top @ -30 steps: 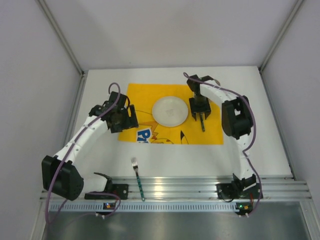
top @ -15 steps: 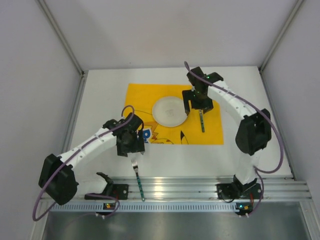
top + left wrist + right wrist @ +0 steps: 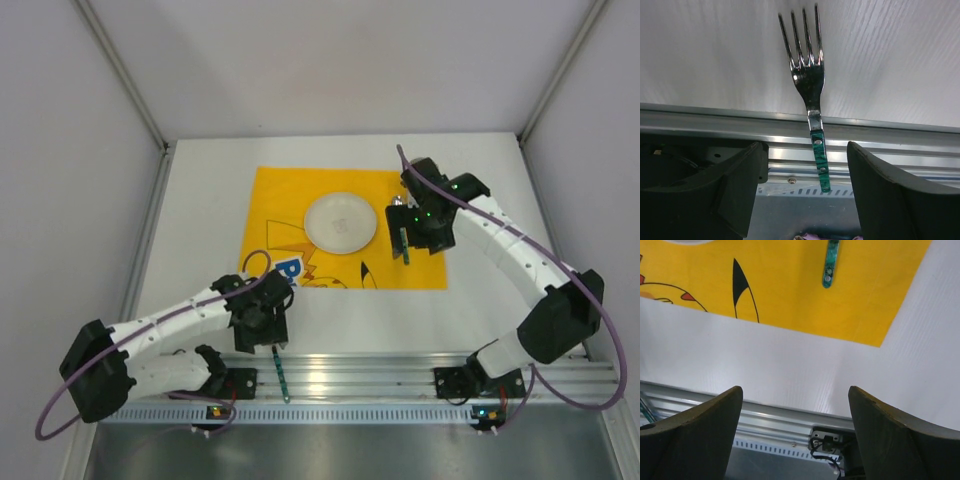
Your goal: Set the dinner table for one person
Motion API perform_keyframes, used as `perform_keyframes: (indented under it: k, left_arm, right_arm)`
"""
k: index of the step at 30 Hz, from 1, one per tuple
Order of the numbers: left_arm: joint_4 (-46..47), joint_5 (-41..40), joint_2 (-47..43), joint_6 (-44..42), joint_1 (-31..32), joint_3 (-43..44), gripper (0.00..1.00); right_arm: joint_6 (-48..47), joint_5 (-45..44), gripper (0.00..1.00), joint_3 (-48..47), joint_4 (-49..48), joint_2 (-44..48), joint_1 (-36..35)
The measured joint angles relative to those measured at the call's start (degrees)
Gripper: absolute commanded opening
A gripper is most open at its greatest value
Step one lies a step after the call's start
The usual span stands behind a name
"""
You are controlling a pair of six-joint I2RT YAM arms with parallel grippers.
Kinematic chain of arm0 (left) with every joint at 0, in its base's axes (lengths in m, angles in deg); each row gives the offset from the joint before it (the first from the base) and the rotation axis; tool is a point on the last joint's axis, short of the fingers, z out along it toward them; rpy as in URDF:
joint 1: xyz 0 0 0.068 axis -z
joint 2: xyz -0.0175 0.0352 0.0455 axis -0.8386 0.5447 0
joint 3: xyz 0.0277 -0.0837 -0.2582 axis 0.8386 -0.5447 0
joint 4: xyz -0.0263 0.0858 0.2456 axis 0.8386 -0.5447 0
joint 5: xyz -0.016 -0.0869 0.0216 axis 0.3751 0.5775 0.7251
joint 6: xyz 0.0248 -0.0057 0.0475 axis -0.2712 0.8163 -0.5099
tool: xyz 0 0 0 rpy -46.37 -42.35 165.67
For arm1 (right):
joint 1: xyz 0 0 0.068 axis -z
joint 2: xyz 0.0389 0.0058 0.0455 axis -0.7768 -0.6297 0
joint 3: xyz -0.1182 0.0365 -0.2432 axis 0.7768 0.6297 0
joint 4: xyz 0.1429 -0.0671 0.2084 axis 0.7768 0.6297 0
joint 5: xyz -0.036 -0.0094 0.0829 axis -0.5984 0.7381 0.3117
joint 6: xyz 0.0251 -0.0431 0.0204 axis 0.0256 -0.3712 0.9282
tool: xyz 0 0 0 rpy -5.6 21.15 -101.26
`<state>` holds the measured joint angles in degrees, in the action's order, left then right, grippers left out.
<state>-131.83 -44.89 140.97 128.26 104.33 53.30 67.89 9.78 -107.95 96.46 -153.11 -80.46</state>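
Observation:
The dinner table [image 3: 200, 200] is a white top with a yellow placemat [image 3: 290, 195] and a round white plate [image 3: 340, 222] on it. A fork [image 3: 809, 82] with a green handle [image 3: 281, 377] lies across the table's near edge and the aluminium rail [image 3: 380, 375]. My left gripper [image 3: 265, 325] hovers over the fork's tines, open [image 3: 806, 150], its jaws wide on either side of the handle without touching it. A green-handled utensil [image 3: 406, 253] lies on the placemat right of the plate. My right gripper [image 3: 408, 232] stands open [image 3: 795, 392] above it, holding nothing.
Grey walls close in the table on three sides. The arm bases [image 3: 225, 385] sit on the rail at the near edge. The placemat's near right corner [image 3: 880, 340] and white table show under the right gripper.
The left arm has swung from the placemat's left edge down to the fork at the near edge. The right gripper has opened and drawn back to the right; the green-handled utensil stays on the placemat.

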Motion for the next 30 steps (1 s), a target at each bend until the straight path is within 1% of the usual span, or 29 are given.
perform_keyframes:
  k: [5, 9, 10, 11, 12, 13, 14, 15, 16, 20, 24, 28, 30]
  left_arm:
    - [1.11, -0.28, 0.59, 7.13, 8.37, -2.91, 0.72]
    - [4.74, -1.36, 5.79, 11.15, 13.33, -4.26, 0.68]
    - [5.92, -1.03, 7.56, 12.55, 14.21, -4.79, 0.63]
    - [7.21, -1.77, 8.39, 13.14, 14.49, -4.37, 0.6]
    - [7.54, -2.19, 9.44, 13.33, 14.91, -4.11, 0.54]
    - [7.15, -2.47, 10.27, 13.53, 15.21, -3.82, 0.45]
    - [6.86, -2.97, 10.84, 13.81, 15.63, -3.54, 0.33]
    - [6.51, -3.23, 11.32, 14.14, 15.67, -3.23, 0.02]
    - [6.23, -3.45, 11.74, 14.58, 15.69, -2.82, 0.0]
    - [6.1, -4.7, 12.59, 14.69, 16.28, -1.73, 0.0]
    - [3.08, -7.63, 12.22, 15.02, 16.52, 0.74, 0.0]
    - [-3.72, -12.2, 8.57, 14.08, 15.98, 8.15, 0.0]
    - [-6.73, -14.67, 6.01, 11.89, 14.16, 13.0, 0.0]
  right_arm:
    - [-0.11, 0.15, 0.87, 4.5, 0.55, 2.91, 0.0]
    - [-0.57, 0.24, 0.87, 6.05, 0.59, 5.22, 0.0]
    - [-0.68, 0.26, 0.88, 6.29, 0.57, 5.75, 0.0]
    - [-0.79, 0.28, 0.88, 6.45, 0.63, 6.19, 0.0]
    - [-0.98, 0.28, 0.88, 6.71, 0.52, 6.6, 0.0]
    - [-1.16, 0.28, 0.88, 6.97, 0.59, 6.99, 0.0]
    - [-1.27, 0.28, 0.88, 7.19, 0.61, 7.28, 0.0]
    - [-1.49, 0.28, 0.88, 7.43, 0.68, 7.63, 0.0]
    - [-1.62, 0.24, 0.88, 7.52, 0.81, 7.78, 0.0]
    - [-2.47, 0.11, 0.88, 7.82, 0.9, 8.39, 0.0]
    - [-2.97, -0.24, 0.9, 7.82, 0.96, 8.81, 0.0]
    - [-3.1, -0.37, 0.93, 8.07, 0.92, 9.9, 0.0]
    - [-3.1, -0.13, 0.93, 8.57, 0.79, 11.02, 0.0]
